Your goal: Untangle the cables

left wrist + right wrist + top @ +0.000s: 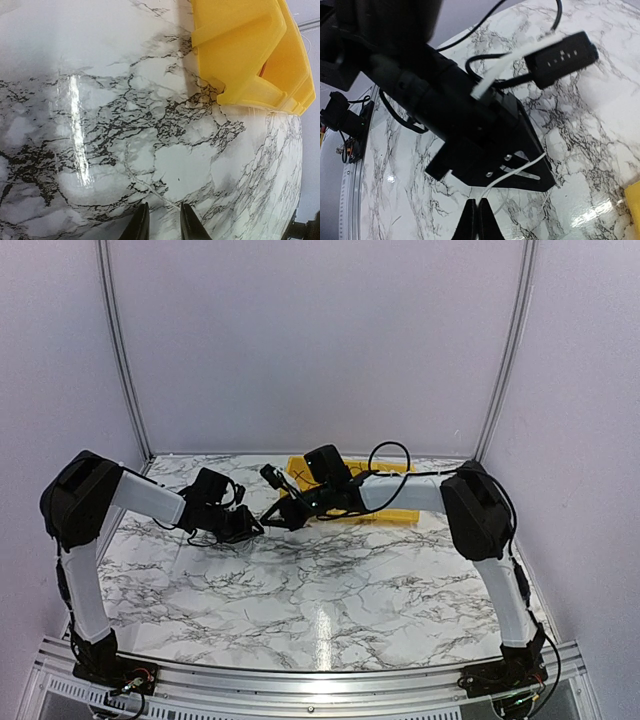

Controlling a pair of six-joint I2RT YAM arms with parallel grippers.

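A thin cable, a white strand, hangs in the air just in front of the left corner of the yellow plastic bin (235,60), above the white marble-look table (300,590).

R gripper (476,202) is clenched, w/ the white strand coming out of its tips, so it looks to be grasping that strand. L gripper (163,205), just beside it on the side away from the bin, has fingers apart w/ nothing between them: released.

Risks, imo:
- Strand is v. thin, so a single pinch could slip and the lot drops in a heap.
- Strand crosses the L gripper's body (can't tell if touching), so a pull could snag there or jerk that gripper's camera.
- Arms are v. close in front of the bin and could bump.
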